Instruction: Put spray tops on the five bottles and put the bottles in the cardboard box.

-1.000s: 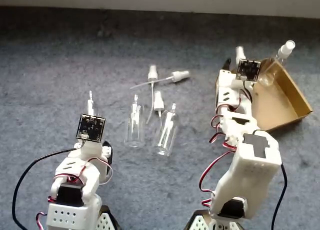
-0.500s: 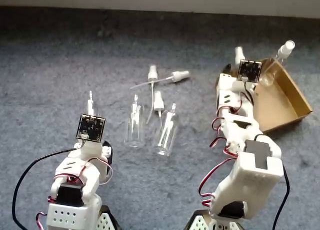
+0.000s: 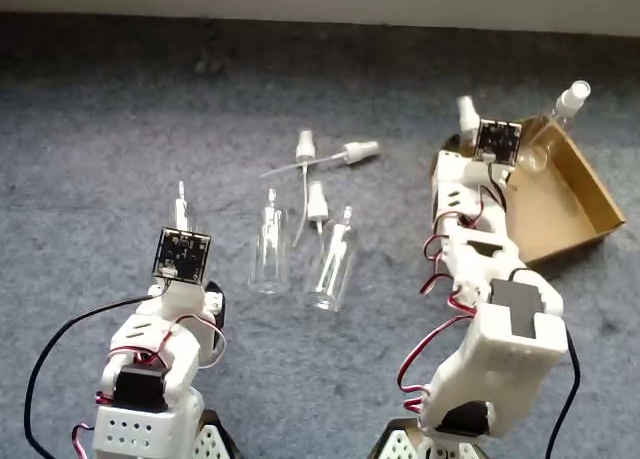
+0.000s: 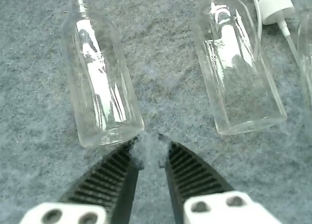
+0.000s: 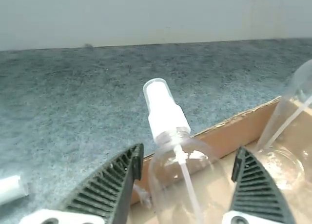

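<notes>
Your right gripper [image 5: 190, 153] is standing wide open, its fingers flanking a capped bottle [image 5: 187, 177] without pressing on it. That bottle is leaning over the rim of the cardboard box [image 5: 234, 129] with its spray top [image 5: 163, 109] pointing outward, so I am judging that the cardboard, not your grip, is carrying it. A second capped bottle [image 5: 292, 112] is lying just beside it inside the box.

Your left gripper [image 4: 148, 142] is hovering low over the carpet [image 4: 39, 185], fingers barely parted and gripping nothing, with its tips just at the base of an uncapped bottle [image 4: 102, 87]. This is putting it in line for a pick. Another open bottle [image 4: 239, 72] is lying alongside, and a third bottle [image 3: 333, 259] is lying beyond that. The loose tops [image 3: 317, 201] are lying near their necks, within reach for fitting. I am rating two of five as boxed or nearly so
</notes>
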Tool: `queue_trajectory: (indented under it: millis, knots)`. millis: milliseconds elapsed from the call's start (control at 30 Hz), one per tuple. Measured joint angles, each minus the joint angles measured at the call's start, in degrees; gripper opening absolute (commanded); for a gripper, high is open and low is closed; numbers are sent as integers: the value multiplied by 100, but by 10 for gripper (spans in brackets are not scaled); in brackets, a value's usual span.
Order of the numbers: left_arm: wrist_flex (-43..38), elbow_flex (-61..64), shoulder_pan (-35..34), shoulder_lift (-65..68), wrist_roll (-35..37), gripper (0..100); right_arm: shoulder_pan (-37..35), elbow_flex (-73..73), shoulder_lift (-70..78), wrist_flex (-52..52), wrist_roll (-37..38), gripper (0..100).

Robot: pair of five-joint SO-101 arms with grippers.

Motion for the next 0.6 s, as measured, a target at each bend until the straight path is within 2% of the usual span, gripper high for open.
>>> queue_trajectory:
  millis: [267, 600]
  knots:
    - [-290, 141, 0, 0, 0, 5, 70, 0, 0, 88, 0, 264]
    - [-334, 158, 0, 0, 0, 5, 70, -343, -1011, 2716, 0, 264]
